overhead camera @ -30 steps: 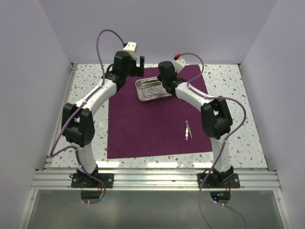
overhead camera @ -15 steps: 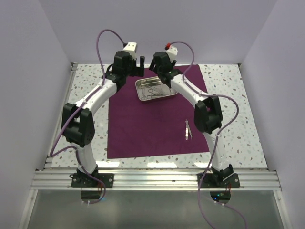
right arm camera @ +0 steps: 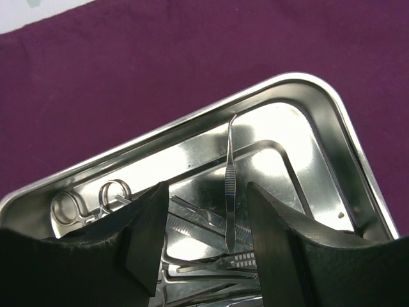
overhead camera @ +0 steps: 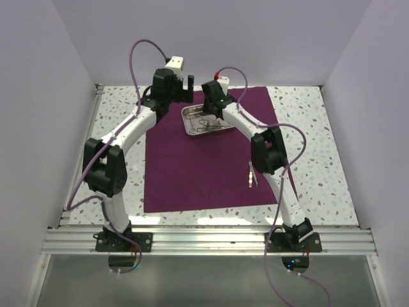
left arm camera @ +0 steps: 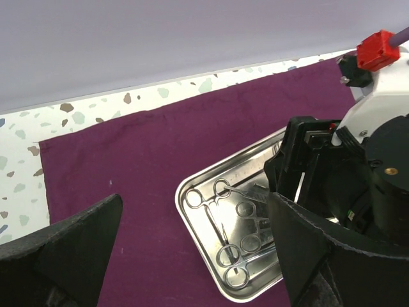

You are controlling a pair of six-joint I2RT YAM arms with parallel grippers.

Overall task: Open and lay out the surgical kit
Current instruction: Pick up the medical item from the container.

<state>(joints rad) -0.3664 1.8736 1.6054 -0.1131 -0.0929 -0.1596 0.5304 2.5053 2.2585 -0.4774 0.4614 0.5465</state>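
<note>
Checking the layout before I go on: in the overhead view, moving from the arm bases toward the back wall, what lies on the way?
Metal rail → loose tweezers → steel tray.

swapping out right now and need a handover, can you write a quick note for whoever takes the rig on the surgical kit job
Left gripper: open, empty, hovering by the far left corner of the steel tray.
Right gripper: open, low over the tray, fingers either side of the tweezers lying in it; not gripped.
Things: purple cloth spread flat, tray on its far part, holding the tweezers and several ring-handled instruments. One slim instrument lies on the cloth by the right arm.
Done: wrap opened, one instrument laid out.
Left: lift the rest out of the tray and lay them on the cloth.
</note>
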